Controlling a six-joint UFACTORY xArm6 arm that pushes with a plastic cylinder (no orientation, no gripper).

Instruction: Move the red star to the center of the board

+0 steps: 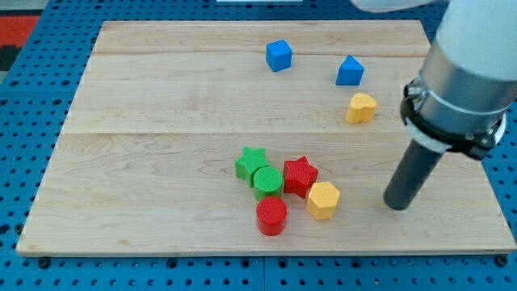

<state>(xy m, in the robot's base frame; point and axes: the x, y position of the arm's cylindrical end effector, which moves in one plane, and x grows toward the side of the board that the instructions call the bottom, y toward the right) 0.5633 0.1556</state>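
Observation:
The red star (pixel 300 175) lies on the wooden board (pixel 161 121), below the board's middle, in a tight cluster. It touches the green cylinder (pixel 267 179) on its left and the yellow hexagon (pixel 323 200) at its lower right. The green star (pixel 251 162) sits at the cluster's upper left and the red cylinder (pixel 271 216) at its bottom. My tip (pixel 397 205) rests on the board to the right of the cluster, apart from the yellow hexagon and level with it.
A blue cube (pixel 279 55) sits near the view's top. A second blue block (pixel 350 71) and a yellow heart-like block (pixel 361 107) sit at the upper right. The arm's grey body (pixel 464 73) hangs over the board's right edge.

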